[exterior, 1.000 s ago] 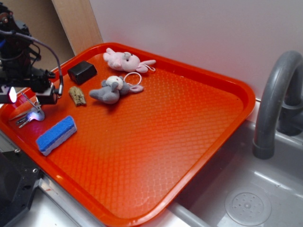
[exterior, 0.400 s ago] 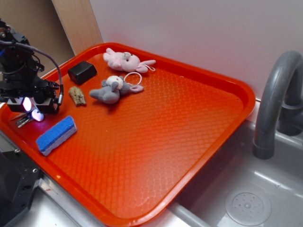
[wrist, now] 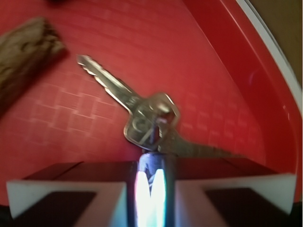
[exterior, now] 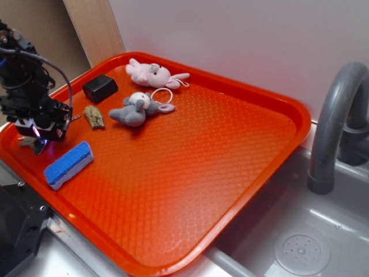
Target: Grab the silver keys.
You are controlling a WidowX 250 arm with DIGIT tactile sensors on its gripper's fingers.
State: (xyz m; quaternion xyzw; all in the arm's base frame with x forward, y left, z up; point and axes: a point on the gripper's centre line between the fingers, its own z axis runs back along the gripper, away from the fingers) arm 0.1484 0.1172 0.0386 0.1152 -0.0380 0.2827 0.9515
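The silver keys (wrist: pixel 151 118) lie on the orange tray (wrist: pixel 208 71) near its left rim, two blades pointing out to either side of the joined heads. My gripper (wrist: pixel 151 158) has its two fingers pressed close together on the key heads, right at the tips. In the exterior view the gripper (exterior: pixel 39 144) is down at the tray's left edge, and only a sliver of the keys (exterior: pixel 26 141) shows beside it.
A blue sponge block (exterior: pixel 68 164) lies just right of the gripper. A brown chunk (exterior: pixel 94 117), a black box (exterior: pixel 100 88), a grey plush (exterior: pixel 135 109) and a pink plush (exterior: pixel 153 74) sit further back. A sink (exterior: pixel 300 248) with a grey faucet (exterior: pixel 334 127) lies to the right of the tray rim (exterior: pixel 300 115).
The gripper has come down onto the keys and its fingers have closed on them. The keys, plainly visible a second ago, are now mostly hidden under it.
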